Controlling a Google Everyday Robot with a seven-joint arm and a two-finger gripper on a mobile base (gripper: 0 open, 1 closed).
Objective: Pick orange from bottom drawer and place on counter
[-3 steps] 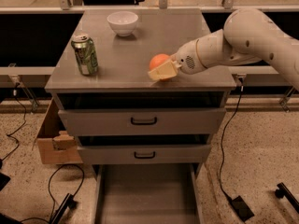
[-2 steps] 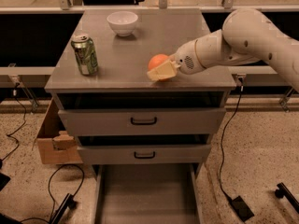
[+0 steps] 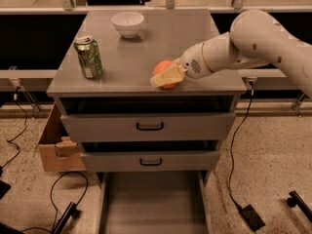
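The orange is at the front right of the counter, at or just above its surface. My gripper reaches in from the right on a white arm, its pale fingers open around the orange and covering the fruit's front and lower part. Below the two handled drawers, the bottom drawer is pulled out, and nothing shows on its grey floor.
A green soda can stands at the counter's left and a white bowl at its back. A cardboard box sits on the floor left of the cabinet. Cables trail on the floor on both sides.
The gripper has opened around the orange but has hardly moved. The can, the bowl and the drawers have not moved.
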